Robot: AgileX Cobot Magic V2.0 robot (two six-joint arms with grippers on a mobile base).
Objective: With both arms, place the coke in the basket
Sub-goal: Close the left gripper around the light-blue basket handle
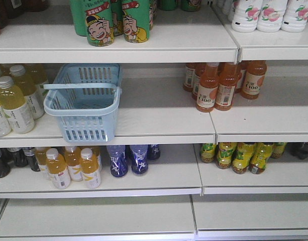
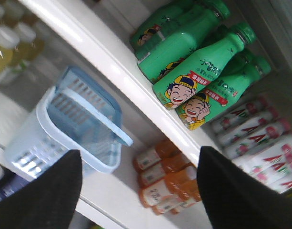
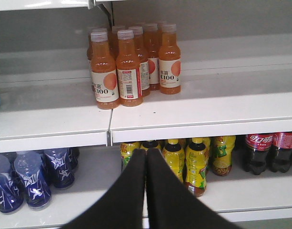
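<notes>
The middle shelf (image 1: 164, 115) carries the light blue basket (image 1: 88, 125) at its left front edge. Its long axis runs back into the shelf and its handle crosses the opening. What shows of its inside holds nothing. From the left gripper (image 2: 138, 191), whose jaws are spread wide and empty, the basket lies up and to the left, so the left arm looks the nearer. The right gripper (image 3: 146, 191), jaws pressed together on nothing, faces the orange C100 bottles (image 3: 129, 67). The coke shows at the right of the lower shelf; the red-labelled cola bottles (image 3: 269, 152) are it.
</notes>
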